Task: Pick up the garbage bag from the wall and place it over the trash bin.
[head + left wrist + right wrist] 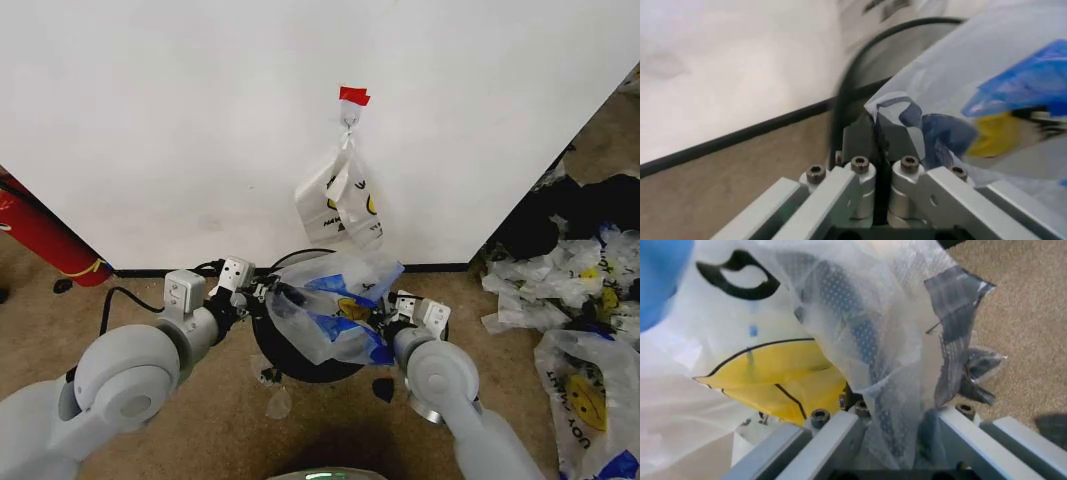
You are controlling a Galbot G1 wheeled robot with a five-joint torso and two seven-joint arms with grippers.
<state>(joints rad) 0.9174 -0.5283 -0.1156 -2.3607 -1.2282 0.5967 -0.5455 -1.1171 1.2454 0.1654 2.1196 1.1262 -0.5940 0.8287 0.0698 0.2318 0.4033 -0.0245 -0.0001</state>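
Head view: the garbage bag [335, 310] is stretched between both grippers directly above the trash bin [300, 368], which stands against the wall [200, 120] at 12 o'clock from the robot. The left gripper [262, 293] holds the bag's edge at about 9 o'clock of the bin's rim; the right gripper [392, 310] holds the opposite edge at about 3 o'clock. In the left wrist view the left gripper's fingers are pressed together on a pinch of film. In the right wrist view the right gripper's fingers are clamped on a bunched fold beside the yellow face.

In my judgement, 2 things could spoil the placement. The film is thin and slippery, so a small pinch could pull free if the arms spread further, and 1 side would drop. And the mouth may not be truly open: the bag looks crumpled and folded on itself, so it could settle as a heap on the rim instead of sleeving over it.

The bag is see-through, wrinkled plastic with blue patches and a yellow smiley. The bin is round, dark, with a thin black rim. The wall is matt white with a black baseboard; a second bag [340, 200] hangs from a hook [351, 120] under red tape [353, 95] at 12 o'clock.
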